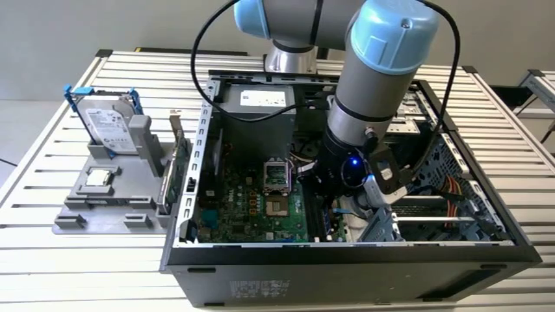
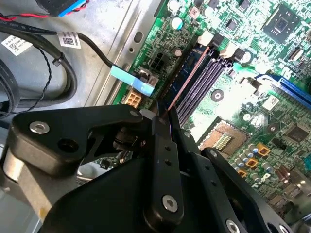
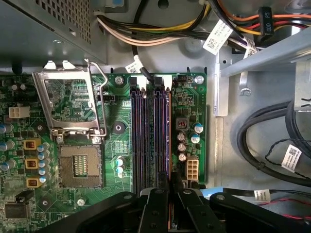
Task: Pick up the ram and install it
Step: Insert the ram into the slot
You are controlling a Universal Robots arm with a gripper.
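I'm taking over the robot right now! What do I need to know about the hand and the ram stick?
Hand: shut on the thin, long dark ram strip, seen edge-on in the second wrist view.
Where: the hand is low inside the open black computer case, over the long black-and-purple memory slots on the green motherboard.
Done: the ram is picked up and lined along the slots.
Left: the ram is not seated yet; the slots look empty in the first wrist view.

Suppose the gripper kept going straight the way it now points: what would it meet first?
Probably the memory slots on the motherboard. The gripper, shut on the ram, points down at them; the remaining gap is unclear.
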